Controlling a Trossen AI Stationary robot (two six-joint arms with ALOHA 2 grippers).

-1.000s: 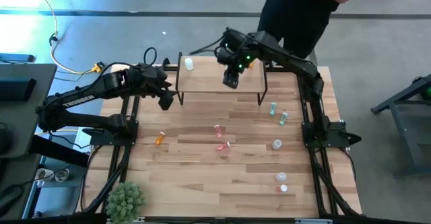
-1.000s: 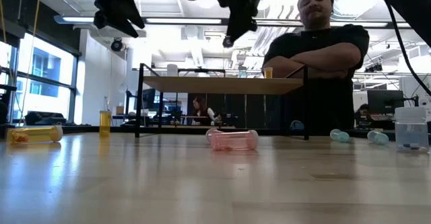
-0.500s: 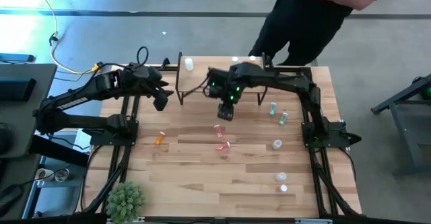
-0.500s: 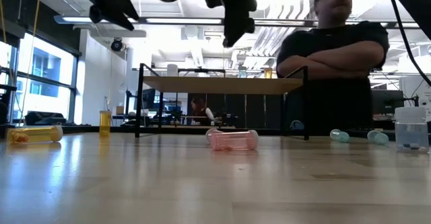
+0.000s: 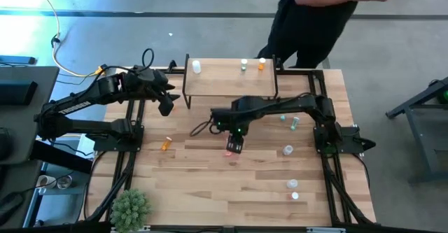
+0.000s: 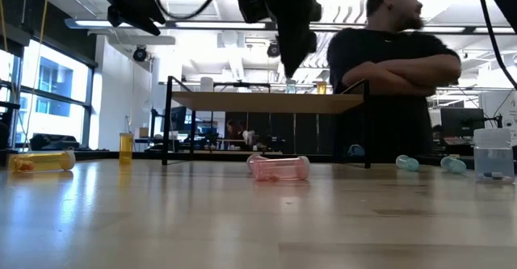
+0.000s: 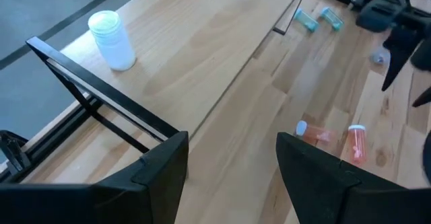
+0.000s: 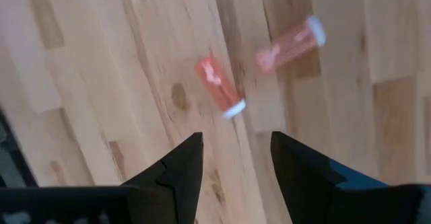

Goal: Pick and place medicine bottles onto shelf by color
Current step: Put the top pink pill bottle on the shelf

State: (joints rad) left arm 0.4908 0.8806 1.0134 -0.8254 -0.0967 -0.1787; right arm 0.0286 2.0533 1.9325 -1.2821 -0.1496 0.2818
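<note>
A: Shelf (image 5: 227,86) count, left to right?

B: Three bottles standing along its far edge: a white bottle (image 5: 197,66) at the far-left corner, a green bottle (image 5: 243,65) right of the middle, an orange bottle (image 5: 261,64) just beside it near the far-right corner. I'd call that roughly a quarter done

A: And on the bench (image 5: 203,184)?

B: An orange vial (image 5: 166,144) lies near the left edge, another stands near the shelf's left end. Two pink vials mid-bench, lying close together; from the right wrist view one pink vial (image 8: 219,87) sits just ahead of the fingertips, the other pink vial (image 8: 289,44) beyond it. Two green-blue vials (image 5: 288,117) lie in front of the shelf's right leg. Toward the right edge, a clear vial (image 5: 288,150), then two more clear vials (image 5: 292,189) nearer the front-right corner. That's nine I can count still off the shelf

A: Grippers?

B: Left gripper (image 5: 165,107) hangs by the shelf's left end, jaws apart, nothing between them. Right gripper (image 5: 234,145) is over the pink pair mid-bench, jaws apart and empty, not touching either vial that I can see

A: Step in hand?

B: Looks like a reach for a pink vial; no pink on the shelf yet, so that colour group is unstarted
</note>
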